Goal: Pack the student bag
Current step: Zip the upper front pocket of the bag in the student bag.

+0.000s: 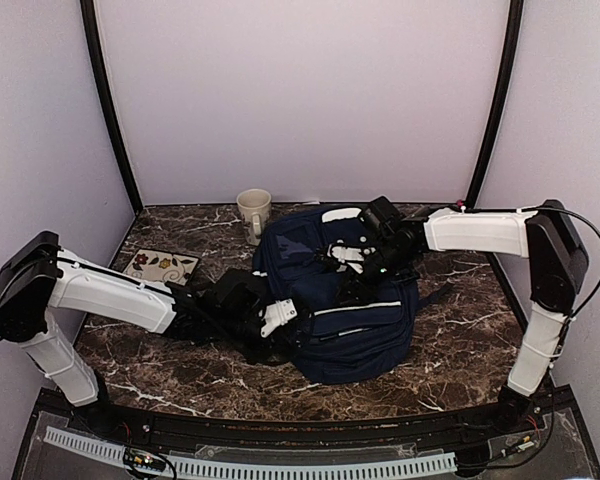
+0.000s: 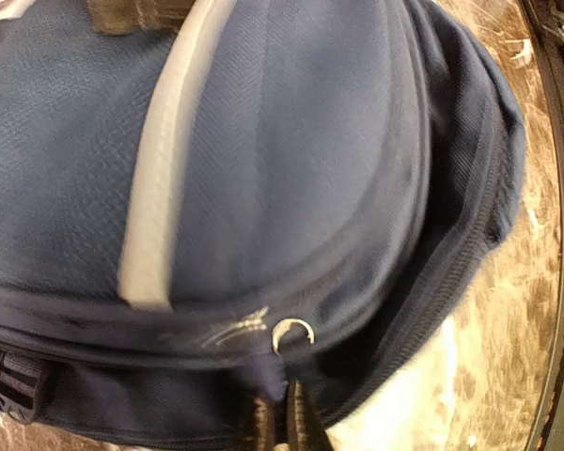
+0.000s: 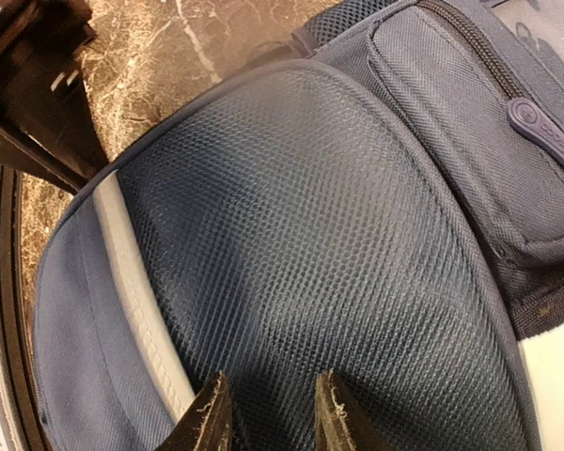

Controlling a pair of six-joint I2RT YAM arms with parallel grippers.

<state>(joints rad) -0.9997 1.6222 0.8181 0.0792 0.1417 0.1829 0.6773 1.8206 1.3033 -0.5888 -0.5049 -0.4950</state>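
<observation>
**Item:** student bag [image 1: 355,320], navy with white stripes, lying flat in the middle of the table [image 1: 460,350].
**Handling:** soft, limp fabric that probably sags when lifted. Best taken at a seam, zip pull or handle.
**Contents:** none visible; whether it is open cannot be told.
**Left gripper** [image 2: 284,425]: fingers pressed together on a seam fold under the zip ring [image 2: 293,334].
**Right gripper** [image 3: 271,418]: fingers part-spread on the mesh panel [image 3: 291,235]; whether they grip it cannot be told.
**Nearby:** mug [image 1: 253,210], inside unseen; floral tile [image 1: 160,265].

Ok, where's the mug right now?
Top view: the mug stands at the table's back edge, left of centre, just beyond the bag's far-left corner.
</observation>
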